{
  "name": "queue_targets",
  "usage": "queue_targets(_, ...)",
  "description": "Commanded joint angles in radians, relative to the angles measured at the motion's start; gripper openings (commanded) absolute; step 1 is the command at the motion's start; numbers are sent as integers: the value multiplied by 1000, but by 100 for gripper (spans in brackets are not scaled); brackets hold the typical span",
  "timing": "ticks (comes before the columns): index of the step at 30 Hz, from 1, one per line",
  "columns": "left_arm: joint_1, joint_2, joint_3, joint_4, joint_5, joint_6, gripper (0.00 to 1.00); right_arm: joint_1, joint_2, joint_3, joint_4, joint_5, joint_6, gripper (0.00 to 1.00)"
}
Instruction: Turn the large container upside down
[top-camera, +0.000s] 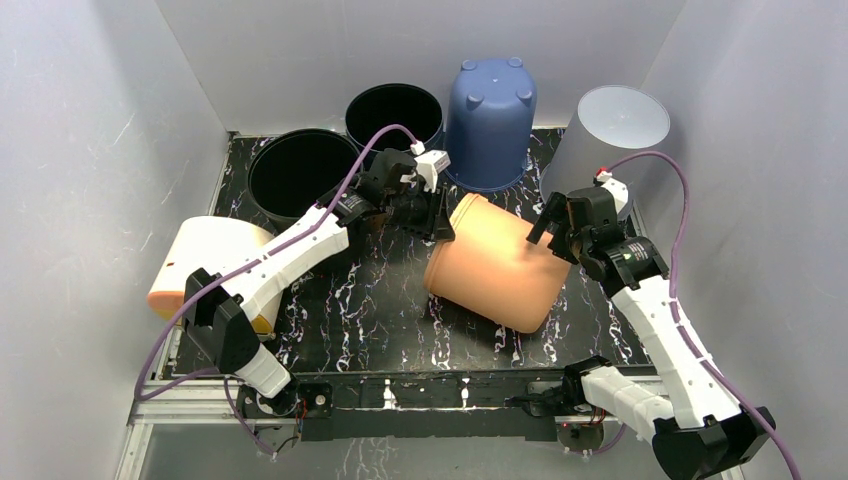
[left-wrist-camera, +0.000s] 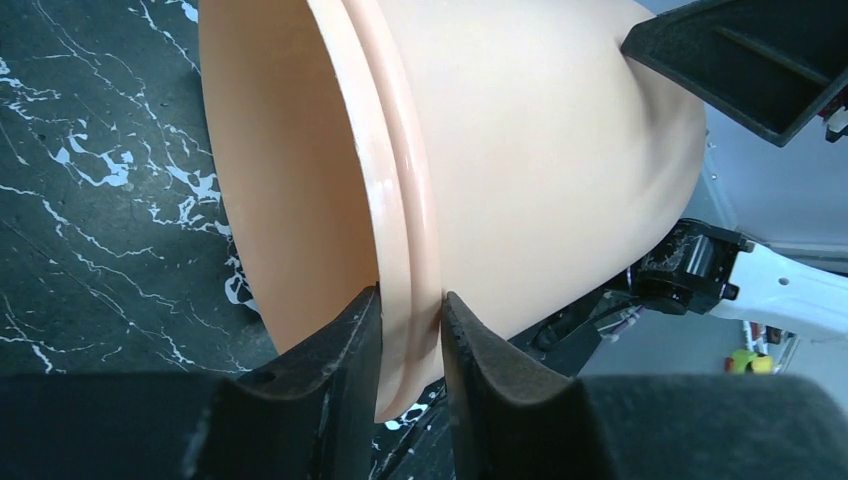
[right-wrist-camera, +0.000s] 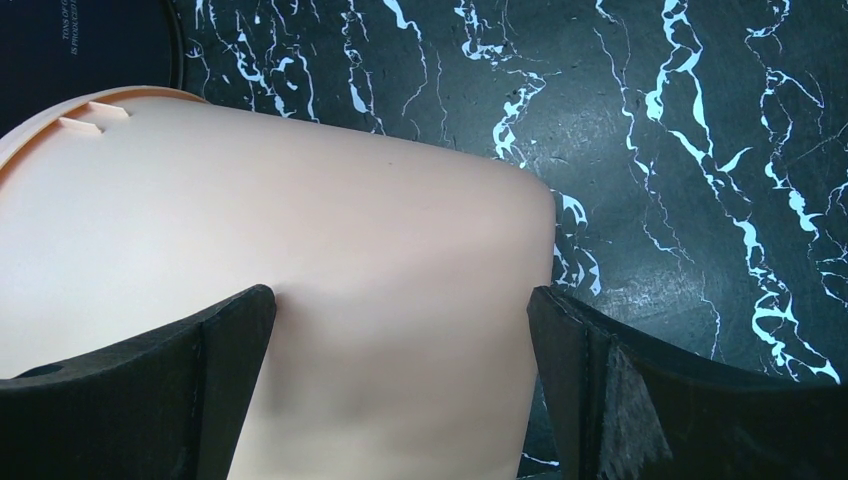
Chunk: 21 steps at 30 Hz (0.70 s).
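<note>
The large container (top-camera: 490, 268) is a peach-coloured plastic pot lying on its side mid-table, mouth toward the back left and base toward the front right. My left gripper (top-camera: 440, 215) is shut on its rim (left-wrist-camera: 405, 230), one finger inside the mouth and one outside (left-wrist-camera: 412, 310). My right gripper (top-camera: 553, 228) stands wide open at the pot's right side. In the right wrist view its jaws straddle the smooth wall (right-wrist-camera: 300, 230) near the base, gripper (right-wrist-camera: 400, 320), without closing on it.
Two black pots (top-camera: 300, 172) (top-camera: 395, 112) stand at the back left. An upturned blue pot (top-camera: 490, 120) and a pale grey container (top-camera: 612, 135) are at the back right. A cream container (top-camera: 205, 265) lies at the left edge. White walls enclose the marbled black table (top-camera: 380, 320).
</note>
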<state>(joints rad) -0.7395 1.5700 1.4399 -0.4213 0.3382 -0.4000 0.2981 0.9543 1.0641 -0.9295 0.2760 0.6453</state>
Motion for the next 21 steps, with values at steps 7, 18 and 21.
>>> queue_targets(7,-27,18,46,-96,-119,62,9,4,-11,-23,-81,-67,13,98)
queue_targets(18,-26,12,-2,-100,-109,40,0,-5,-73,62,-180,-54,93,98)
queue_targets(21,-26,12,-13,-95,-103,36,0,-5,-103,96,-231,25,115,98)
